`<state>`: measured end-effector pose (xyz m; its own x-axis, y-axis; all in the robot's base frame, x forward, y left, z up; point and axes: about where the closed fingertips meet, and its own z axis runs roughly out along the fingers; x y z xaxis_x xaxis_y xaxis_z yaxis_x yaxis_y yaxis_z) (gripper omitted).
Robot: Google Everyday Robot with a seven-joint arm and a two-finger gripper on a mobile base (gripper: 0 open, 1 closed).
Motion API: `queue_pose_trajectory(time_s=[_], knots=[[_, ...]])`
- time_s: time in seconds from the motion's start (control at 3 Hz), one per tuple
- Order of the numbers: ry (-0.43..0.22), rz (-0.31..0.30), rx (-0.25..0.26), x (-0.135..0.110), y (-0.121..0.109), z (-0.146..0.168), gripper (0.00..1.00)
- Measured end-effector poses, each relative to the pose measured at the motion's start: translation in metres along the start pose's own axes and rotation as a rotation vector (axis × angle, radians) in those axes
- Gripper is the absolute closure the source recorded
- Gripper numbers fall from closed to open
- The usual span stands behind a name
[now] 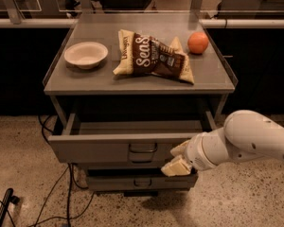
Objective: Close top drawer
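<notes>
The top drawer is the wide grey one under the cabinet top. It stands partly pulled out, and its shallow tray looks empty. A dark loop handle sits at the centre of its front panel. My gripper is at the right end of that front panel, right of the handle. It is against the panel or just in front of it. Its two cream fingers stand apart and hold nothing. My white arm reaches in from the right.
On the cabinet top lie a white bowl, a brown and cream chip bag and an orange. A narrower lower drawer sticks out slightly below. Cables trail on the speckled floor at the left.
</notes>
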<state>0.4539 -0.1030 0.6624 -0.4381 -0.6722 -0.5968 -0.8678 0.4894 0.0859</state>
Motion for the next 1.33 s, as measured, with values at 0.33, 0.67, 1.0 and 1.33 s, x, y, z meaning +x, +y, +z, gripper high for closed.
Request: queue_pose_trajectory(time_s=[0.33, 0.67, 1.0, 1.33], knots=[[0.014, -0.037, 0.077, -0.011, -0.047, -0.006, 0.73], [0.025, -0.069, 0.162, -0.018, -0.090, -0.016, 0.95], [0.028, -0.076, 0.179, -0.019, -0.097, -0.020, 0.00], [0.033, -0.082, 0.176, -0.021, -0.097, -0.018, 0.00]])
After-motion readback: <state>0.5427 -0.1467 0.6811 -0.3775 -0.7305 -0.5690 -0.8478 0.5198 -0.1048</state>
